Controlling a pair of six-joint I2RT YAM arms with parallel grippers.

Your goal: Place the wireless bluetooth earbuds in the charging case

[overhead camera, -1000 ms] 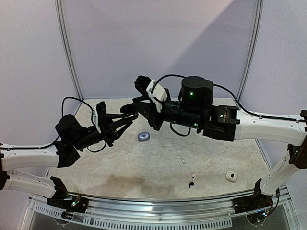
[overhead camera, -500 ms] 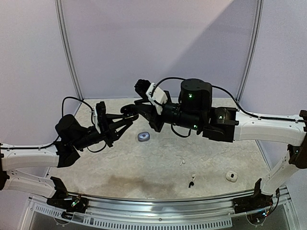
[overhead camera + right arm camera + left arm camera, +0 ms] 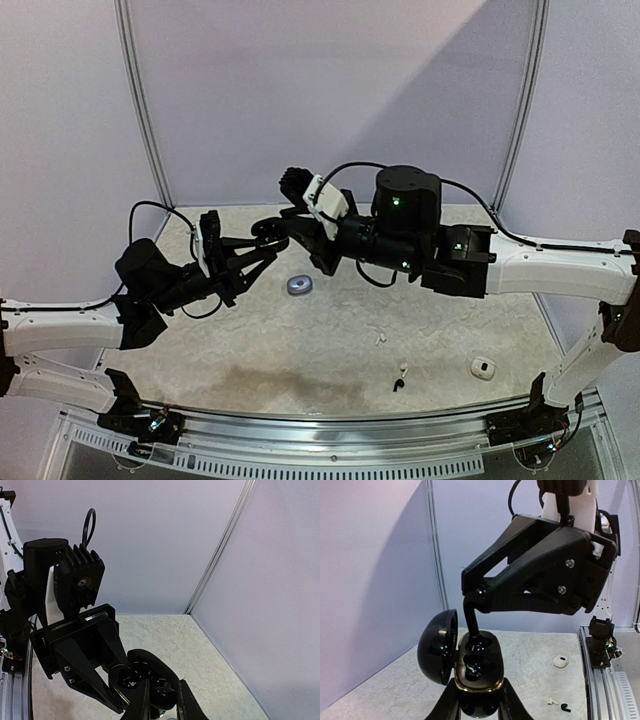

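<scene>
The left gripper (image 3: 479, 702) is clamping the open black charging case (image 3: 479, 667) by its base, its lid (image 3: 437, 645) hanging out to the left. Above it, the right gripper (image 3: 475, 586) is pinching a black earbud (image 3: 471, 616) by the stem. The earbud's head is seemingly touching one well of the case. Further right, a grey case (image 3: 299, 285), loose earbuds (image 3: 399, 380) and a white case (image 3: 483, 368) are lying on the table (image 3: 330, 340).
</scene>
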